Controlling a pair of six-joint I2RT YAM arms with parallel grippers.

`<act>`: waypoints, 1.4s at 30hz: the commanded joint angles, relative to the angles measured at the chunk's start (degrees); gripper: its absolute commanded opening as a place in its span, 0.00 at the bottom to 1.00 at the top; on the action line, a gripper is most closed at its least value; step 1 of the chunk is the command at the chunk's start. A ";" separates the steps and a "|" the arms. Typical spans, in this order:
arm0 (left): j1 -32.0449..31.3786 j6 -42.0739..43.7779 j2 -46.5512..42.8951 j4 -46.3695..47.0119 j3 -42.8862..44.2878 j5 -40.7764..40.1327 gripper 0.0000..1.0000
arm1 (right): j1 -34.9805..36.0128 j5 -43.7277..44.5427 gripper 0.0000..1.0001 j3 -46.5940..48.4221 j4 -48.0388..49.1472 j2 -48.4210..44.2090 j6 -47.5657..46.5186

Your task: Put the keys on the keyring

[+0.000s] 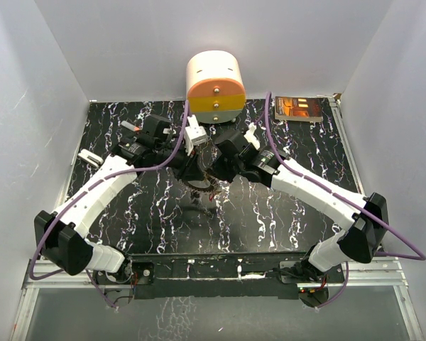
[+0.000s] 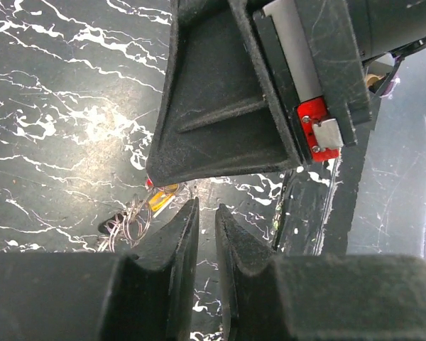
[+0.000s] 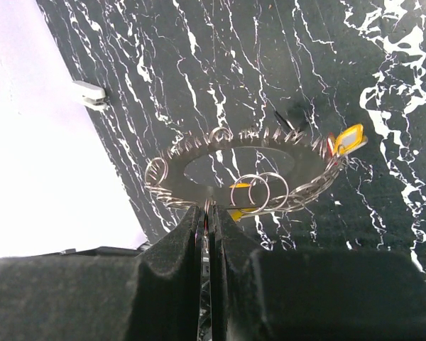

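The keyring [image 3: 312, 165] is a flat grey ring with small wire loops all round its rim. It hangs above the black marbled table. My right gripper [image 3: 207, 209] is shut on its near rim. A yellow-headed key [image 3: 349, 138] and a red one [image 3: 331, 144] hang at its far right. Another yellow key [image 3: 238, 213] shows under the near rim. In the left wrist view my left gripper [image 2: 207, 207] has a narrow gap with nothing in it, just right of the dangling loops [image 2: 131, 217] and a yellow key [image 2: 161, 195]. From above, both grippers [image 1: 192, 170] [image 1: 216, 174] meet at the keyring [image 1: 202, 187].
A cream-and-orange chest of drawers stands at the back centre. A dark book [image 1: 298, 108] lies at the back right. A small white bar [image 1: 89, 158] sits near the left edge. An orange-and-white stick [image 1: 131, 126] lies behind the left arm. White walls close three sides.
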 commanded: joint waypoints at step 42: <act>-3.14 4.47 -3.89 4.48 -2.51 -12.61 0.23 | 0.48 -3.88 0.08 1.85 7.29 -1.79 7.94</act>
